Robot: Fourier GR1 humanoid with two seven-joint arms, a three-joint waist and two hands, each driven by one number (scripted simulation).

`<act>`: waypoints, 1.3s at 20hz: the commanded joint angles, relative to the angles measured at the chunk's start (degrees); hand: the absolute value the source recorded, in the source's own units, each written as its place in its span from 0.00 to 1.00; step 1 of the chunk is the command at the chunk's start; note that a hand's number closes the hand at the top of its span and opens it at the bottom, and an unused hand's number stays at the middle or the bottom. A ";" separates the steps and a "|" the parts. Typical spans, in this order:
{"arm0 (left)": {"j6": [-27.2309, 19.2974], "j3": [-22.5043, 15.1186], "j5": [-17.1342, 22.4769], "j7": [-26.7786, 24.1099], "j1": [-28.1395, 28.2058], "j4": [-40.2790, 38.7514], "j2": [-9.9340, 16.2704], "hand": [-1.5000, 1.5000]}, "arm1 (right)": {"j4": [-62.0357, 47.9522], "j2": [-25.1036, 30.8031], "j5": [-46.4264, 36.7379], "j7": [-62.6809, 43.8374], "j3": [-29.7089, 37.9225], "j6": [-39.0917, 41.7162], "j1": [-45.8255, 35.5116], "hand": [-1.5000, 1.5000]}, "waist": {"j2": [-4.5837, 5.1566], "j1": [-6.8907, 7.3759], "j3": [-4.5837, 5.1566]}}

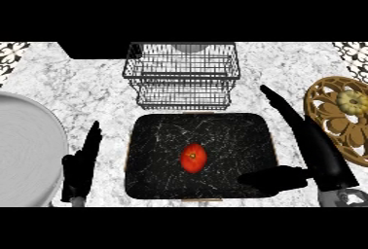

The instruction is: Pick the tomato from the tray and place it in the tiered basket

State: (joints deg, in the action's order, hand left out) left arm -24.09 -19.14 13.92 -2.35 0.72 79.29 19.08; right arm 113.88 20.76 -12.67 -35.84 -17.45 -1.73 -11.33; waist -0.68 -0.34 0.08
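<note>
1. Tomato lies near the middle of the black tray, stem end up. Nothing touches it, so the pick is not yet done.
2. Tray sits square on the counter, directly in front of the robot. My read: that puts the tomato within reach of either hand.
3. Tiered basket stands just beyond the tray's far edge, wire frame, 2 levels visible. Both look empty as far as I can tell. Short carry from tray to basket, straight ahead.
4. Right hand is over the tray's right side, fingers straight and pointing away and to the left, thumb spread out over the tray's near right corner. Open, holding nothing. Thumb and fingers are set apart, which I read as a pre-grasp shape aimed at the tomato from the right.
5. Gap remains between the right hand and the tomato; hand must come left and down before closing.
6. Left hand is off the tray's left edge, fingers straight and up, open, resting. Keeps clear of the work path.
7. White plate at far left and a wooden trivet at far right carrying a small pale gourd: not part of the job. Trivet is near the right forearm, so a wide swing could clip it.
8. Risk: tomato is round and smooth, may roll on the tray when nudged.
</note>
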 commanded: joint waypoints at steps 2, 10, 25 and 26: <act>-1.40 -0.61 -1.03 1.37 1.55 -0.77 -0.53 0.50 | 7.76 6.19 -7.18 -16.54 -7.24 8.22 -3.66 0.00 | 0.06 -0.08 0.20; -1.23 -0.63 -2.97 3.10 -0.18 -0.95 -1.62 0.50 | 2.87 -6.33 -20.98 -34.83 -17.53 10.97 -15.84 0.00 | 0.61 0.60 0.00; 2.72 2.74 -1.53 2.67 0.04 -1.96 -0.59 0.50 | -11.65 -15.42 -31.02 -37.53 -26.16 18.38 -14.40 0.00 | 0.66 0.27 0.00; 1.88 1.74 -1.91 3.46 2.89 1.40 -0.60 0.50 | -9.42 -15.03 -29.47 -38.50 -23.73 20.85 -14.74 0.00 | 0.52 0.45 -0.03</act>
State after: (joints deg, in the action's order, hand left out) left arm -22.82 -17.87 11.53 -0.89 2.23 80.95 17.93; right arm 104.75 8.22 -42.28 -64.22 -41.51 11.84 -25.27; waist -0.34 0.10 -0.23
